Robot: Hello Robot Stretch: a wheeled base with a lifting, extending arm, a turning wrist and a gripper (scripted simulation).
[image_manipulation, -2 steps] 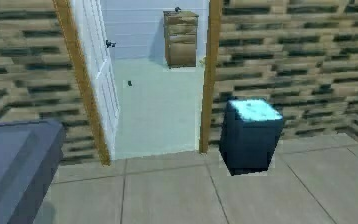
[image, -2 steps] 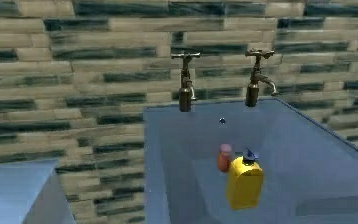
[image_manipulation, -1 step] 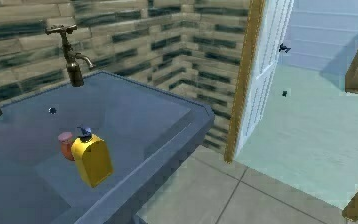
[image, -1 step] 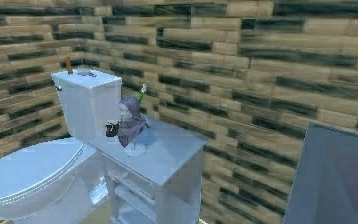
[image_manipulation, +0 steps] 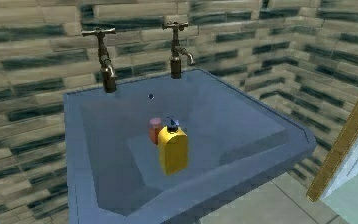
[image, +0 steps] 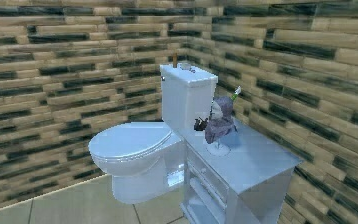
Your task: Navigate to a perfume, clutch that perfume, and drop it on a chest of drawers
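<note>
A yellow bottle (image_manipulation: 173, 150) with a dark cap stands upright in the basin of a blue-grey sink (image_manipulation: 287, 140) in the arm side view. It may be the perfume. A small red container (image_manipulation: 155, 128) stands just behind it, touching or nearly so. In the forward view, a dark and purple cluster of small things (image: 220, 122) sits on top of a low pale-blue cabinet (image: 257, 165) next to the toilet; I cannot tell what they are.
Two brass taps (image_manipulation: 105, 60) (image_manipulation: 177, 50) rise behind the basin. A white toilet (image: 132, 148) with its tank (image: 189, 95) stands in the corner of brick walls. A wood-framed panel (image_manipulation: 347, 165) is at the arm side view's right edge. Tiled floor lies before the toilet.
</note>
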